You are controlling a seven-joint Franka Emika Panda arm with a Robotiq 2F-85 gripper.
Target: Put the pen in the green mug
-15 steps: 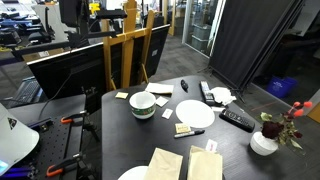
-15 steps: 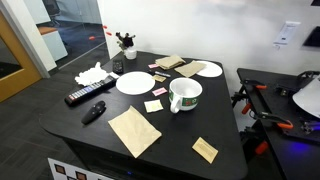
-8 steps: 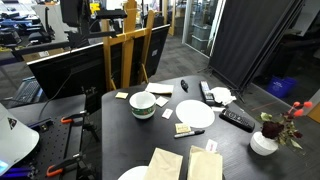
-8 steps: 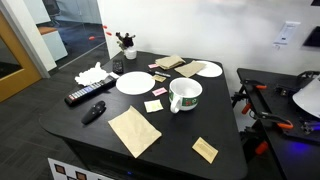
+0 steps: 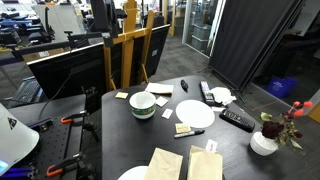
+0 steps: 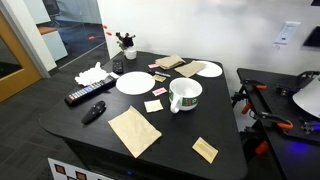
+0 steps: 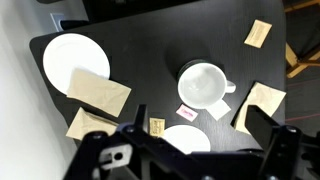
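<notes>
Pen (image 5: 190, 132) position in an exterior view: flat on the black table (image 5: 150, 138), just beside the near edge of the white plate (image 5: 195, 114). The green mug (image 5: 142, 104) stands upright, apart from the pen, to the left of that plate. Compared with the frame one second earlier, pen, mug and plate are in the same places. The only change is a dark shape at the top edge, which has shifted to the right; it belongs to the arm. Count in this view: one pen, one mug, one whole plate, and a second plate cut off by the bottom edge.

In an exterior view from the opposite side, the pen (image 6: 164, 74) lies between the plate (image 6: 134, 82) and the mug (image 6: 185, 95), touching neither as far as can be seen. Nothing on the table has moved since the earlier frame. Count: one pen, one mug, two plates, two remotes (image 6: 85, 94), one short dark object (image 6: 93, 111), one vase of flowers (image 6: 125, 45).

Wrist view: the camera looks straight down from well above the table. The mug (image 7: 203, 84) is near centre and its white inside holds nothing. The pen cannot be made out here. Count: one mug, two plates, three brown napkins; one napkin (image 7: 100, 90) overlaps a plate (image 7: 65, 55). The gripper (image 7: 190, 150) fills the bottom edge, its jaws spread wide apart with nothing between them.
</notes>
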